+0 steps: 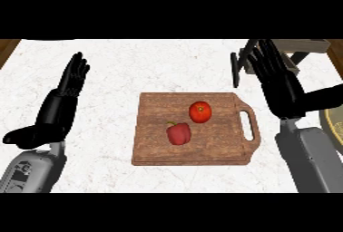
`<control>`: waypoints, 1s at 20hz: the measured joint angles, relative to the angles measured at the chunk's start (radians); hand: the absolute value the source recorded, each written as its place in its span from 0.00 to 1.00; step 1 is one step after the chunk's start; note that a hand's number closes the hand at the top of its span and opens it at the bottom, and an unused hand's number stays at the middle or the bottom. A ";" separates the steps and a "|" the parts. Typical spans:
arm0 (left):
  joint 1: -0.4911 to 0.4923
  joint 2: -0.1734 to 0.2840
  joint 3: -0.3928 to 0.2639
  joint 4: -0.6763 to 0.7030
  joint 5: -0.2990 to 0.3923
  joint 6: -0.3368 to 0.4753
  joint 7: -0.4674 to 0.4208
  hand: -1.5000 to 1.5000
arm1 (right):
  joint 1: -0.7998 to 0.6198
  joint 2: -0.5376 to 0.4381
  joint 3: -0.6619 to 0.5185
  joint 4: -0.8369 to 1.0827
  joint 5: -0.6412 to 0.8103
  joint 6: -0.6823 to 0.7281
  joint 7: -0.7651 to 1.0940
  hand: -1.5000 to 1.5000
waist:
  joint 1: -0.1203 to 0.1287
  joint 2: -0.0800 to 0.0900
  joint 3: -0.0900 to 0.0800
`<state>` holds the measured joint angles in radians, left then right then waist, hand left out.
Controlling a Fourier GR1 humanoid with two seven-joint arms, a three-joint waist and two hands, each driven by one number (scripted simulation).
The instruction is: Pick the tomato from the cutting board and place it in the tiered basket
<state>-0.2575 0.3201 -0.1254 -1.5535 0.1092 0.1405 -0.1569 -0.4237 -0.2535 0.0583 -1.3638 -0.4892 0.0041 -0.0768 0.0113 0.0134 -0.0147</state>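
A round red tomato (199,112) lies on the wooden cutting board (155,149), toward its upper right. A red bell pepper (178,133) sits just below and left of it. My right hand (282,90) is open, fingers straight, to the right of the board and apart from the tomato. My left hand (61,102) is open at the left of the counter, fingers up, resting. Part of the tiered basket (295,50) shows at the top right, behind my right hand's fingers.
The board's handle slot (250,127) faces right, near my right forearm (309,156). A round rim (333,127) shows at the right edge. The white marble counter (154,63) stretches behind the board.
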 measured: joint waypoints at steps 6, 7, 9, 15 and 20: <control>0.071 0.006 0.019 0.060 0.042 -0.021 0.109 0.50 | -0.074 0.083 0.174 -0.096 0.169 -0.052 -0.045 1.00 | 0.011 -0.013 0.011; 0.085 0.007 0.019 0.072 0.045 -0.021 0.122 0.50 | -0.073 0.038 0.184 -0.076 0.236 -0.082 -0.027 1.00 | 0.001 -0.015 0.003; 0.112 0.008 0.022 0.089 0.061 -0.026 0.157 0.50 | -0.043 0.029 0.180 -0.034 0.327 -0.206 0.010 0.00 | -0.010 -0.016 0.004; 0.147 0.014 0.028 0.067 0.110 -0.048 0.269 0.50 | 0.007 0.160 0.288 0.016 0.595 -0.557 0.065 0.00 | -0.006 -0.018 0.011; 0.168 0.027 0.045 0.060 0.127 -0.063 0.297 0.50 | -0.050 0.080 0.389 -0.012 0.836 -0.597 0.277 0.00 | -0.017 -0.024 0.011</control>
<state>-0.0891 0.3476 -0.0804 -1.4933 0.2366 0.0770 0.1400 -0.4735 -0.1739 0.4470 -1.3756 0.3471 -0.5929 0.2000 -0.0056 -0.0107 -0.0042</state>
